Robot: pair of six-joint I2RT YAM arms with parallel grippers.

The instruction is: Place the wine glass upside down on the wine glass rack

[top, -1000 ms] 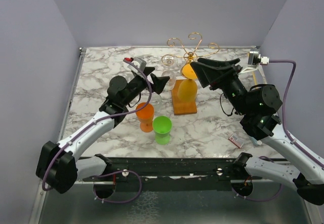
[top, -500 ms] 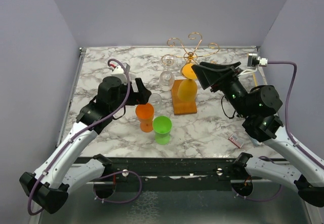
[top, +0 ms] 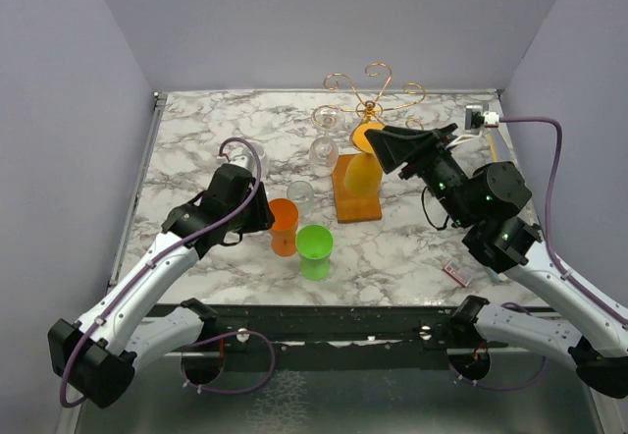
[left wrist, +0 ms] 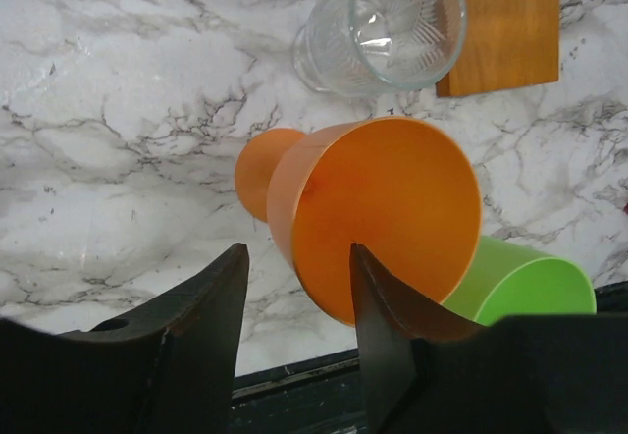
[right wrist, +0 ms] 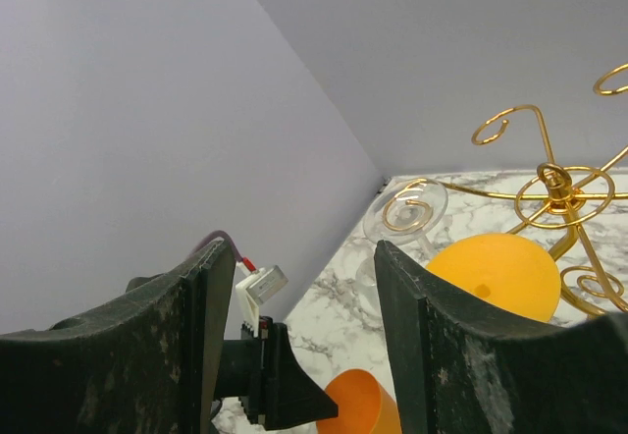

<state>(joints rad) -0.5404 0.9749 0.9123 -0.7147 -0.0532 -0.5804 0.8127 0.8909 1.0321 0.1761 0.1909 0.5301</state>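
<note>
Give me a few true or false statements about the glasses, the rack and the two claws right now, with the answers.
1. The left claw is open over the orange glass. True.
2. The green glass hangs on the rack. False: it stands on the table beside the orange glass.
3. A yellow glass hangs upside down on the rack. True.
4. The right claw is shut on a clear glass. False: it is open and holds nothing.
</note>
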